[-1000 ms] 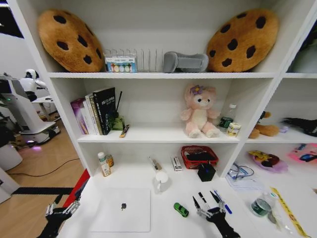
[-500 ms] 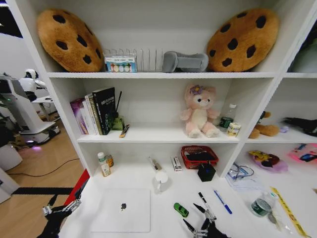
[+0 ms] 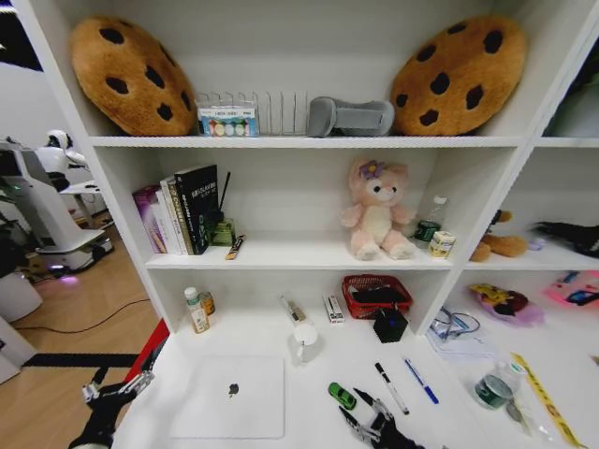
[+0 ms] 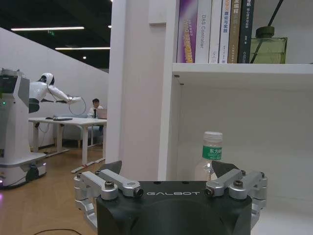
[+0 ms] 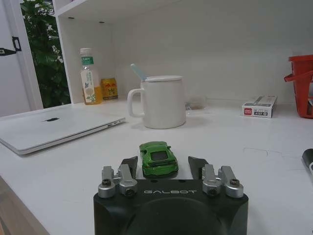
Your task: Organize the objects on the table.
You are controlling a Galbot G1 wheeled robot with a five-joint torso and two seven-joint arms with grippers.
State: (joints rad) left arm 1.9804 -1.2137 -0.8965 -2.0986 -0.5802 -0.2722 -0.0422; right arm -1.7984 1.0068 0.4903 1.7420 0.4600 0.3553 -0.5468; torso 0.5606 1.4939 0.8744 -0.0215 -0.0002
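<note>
On the white table (image 3: 299, 421) a closed silver laptop (image 3: 229, 395) lies at the front left. To its right sits a green toy car (image 3: 342, 395), then a dark pen (image 3: 391, 387) and a blue pen (image 3: 420, 380). My right gripper (image 3: 367, 426) is low at the front edge, just behind the car. In the right wrist view it (image 5: 164, 166) stands open with the car (image 5: 158, 157) just ahead of its fingertips (image 5: 131, 164). The laptop (image 5: 54, 128) lies off to one side there. My left gripper (image 3: 117, 391) hangs open off the table's left end.
A white lidded mug (image 3: 304, 341), a juice bottle (image 3: 196, 311), a small box (image 3: 333, 308), a red basket (image 3: 377, 294) and a black cube (image 3: 389, 324) stand at the back of the table. Glasses, tape and a ruler lie to the right. Shelves above hold books and plush toys.
My right gripper has drawn back from the pens and swung left to sit behind the green car. The dark pen now lies uncovered. The left gripper has barely shifted.
</note>
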